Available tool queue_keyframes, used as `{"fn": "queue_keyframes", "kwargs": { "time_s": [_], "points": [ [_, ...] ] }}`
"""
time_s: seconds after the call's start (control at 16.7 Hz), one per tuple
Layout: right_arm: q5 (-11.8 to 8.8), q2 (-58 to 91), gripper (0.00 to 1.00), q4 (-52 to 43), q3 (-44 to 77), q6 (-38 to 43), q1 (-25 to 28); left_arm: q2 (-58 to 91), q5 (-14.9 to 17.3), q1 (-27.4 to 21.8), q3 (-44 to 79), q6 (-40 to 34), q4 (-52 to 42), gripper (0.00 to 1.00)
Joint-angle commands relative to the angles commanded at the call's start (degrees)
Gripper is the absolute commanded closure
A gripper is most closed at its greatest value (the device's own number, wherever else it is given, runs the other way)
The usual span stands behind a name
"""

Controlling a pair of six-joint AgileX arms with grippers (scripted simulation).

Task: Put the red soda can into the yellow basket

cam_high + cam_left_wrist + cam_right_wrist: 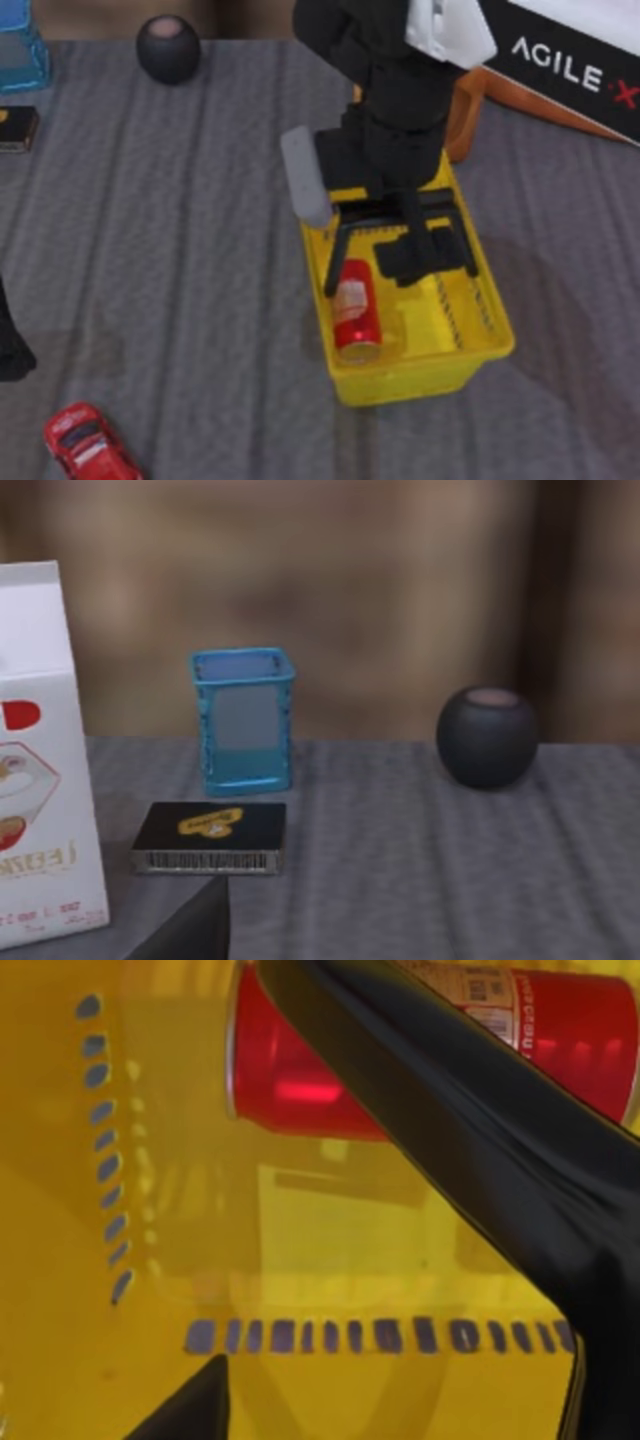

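Top view showed the red soda can (356, 310) lying inside the yellow basket (490, 350) at lower centre, released; the right gripper (425, 255) hovered above, fingers parted, empty.

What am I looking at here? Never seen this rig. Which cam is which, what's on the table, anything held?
It is a simulated pair of AgileX arms at a table. The top view looks down from overhead; each of the other two comes from a camera on an arm's wrist.

The right arm reaches over the yellow basket, its tool above the basket's inside. The red soda can lies on its side in the basket, apart from the tool, so nothing is held. The right wrist view shows the can on the basket floor.

The left arm sits parked at the table's left edge. Its wrist view shows a blue cup, a dark ball, a small black box and a white carton. A red toy car sits near the front.
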Motion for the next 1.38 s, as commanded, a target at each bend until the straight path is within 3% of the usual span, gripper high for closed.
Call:
{"fn": "queue_keyframes", "kwargs": {
  "time_s": [0.06, 0.84, 1.38],
  "points": [
    [0.0, 0.0, 0.0, 0.0, 0.0, 0.0, 0.0, 0.0, 0.0, 0.0, 0.0, 0.0, 0.0, 0.0],
    [0.0, 0.0, 0.98, 0.0, 0.0, 0.0, 0.0, 0.0, 0.0, 0.0, 0.0, 0.0, 0.0, 0.0],
    [0.0, 0.0, 1.0, 0.0, 0.0, 0.0, 0.0, 0.0, 0.0, 0.0, 0.0, 0.0, 0.0, 0.0]
  ]
}}
